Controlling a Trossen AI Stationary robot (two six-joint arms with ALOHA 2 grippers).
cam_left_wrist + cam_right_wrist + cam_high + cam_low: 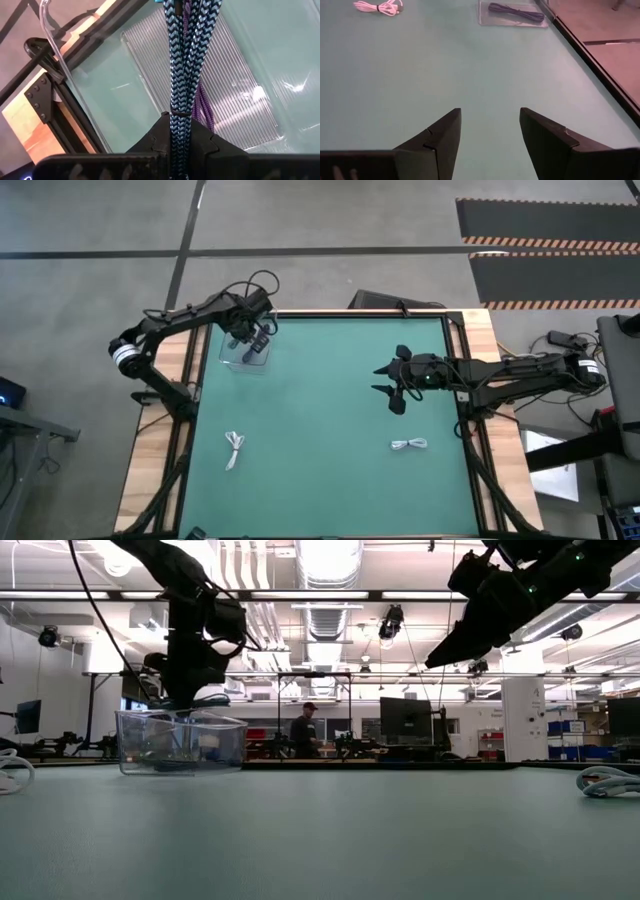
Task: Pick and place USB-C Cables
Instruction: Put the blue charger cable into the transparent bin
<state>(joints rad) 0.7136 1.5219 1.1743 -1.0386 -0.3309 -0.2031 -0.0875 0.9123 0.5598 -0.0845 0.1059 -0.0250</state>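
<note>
A clear plastic container [243,360] stands near the table's far left corner. My left gripper [254,340] hovers over it, shut on a teal braided cable bundle [182,60]. A dark purple cable [203,106] lies on the container's floor, also visible in the right wrist view [516,12]. Two white cable bundles lie flat on the green mat, one near left [234,447] and one near right [409,444]. My right gripper [490,135] is open, raised over the mat's right half [396,387], and touches nothing. My left gripper pinches the teal cable bundle between its two fingers near a dark tie band [179,114]. The fingers come from above, pointing down, and lie along the bundle. The bundle hangs down from the fingers into the container; its lower end lies outside the frame.
The mat [330,460] is bordered by a dark frame and wooden rails [155,450]. In the low view the container [180,742] stands at left and the white bundles show at both edges [12,770] [608,780]. A person [303,730] stands far behind the table.
</note>
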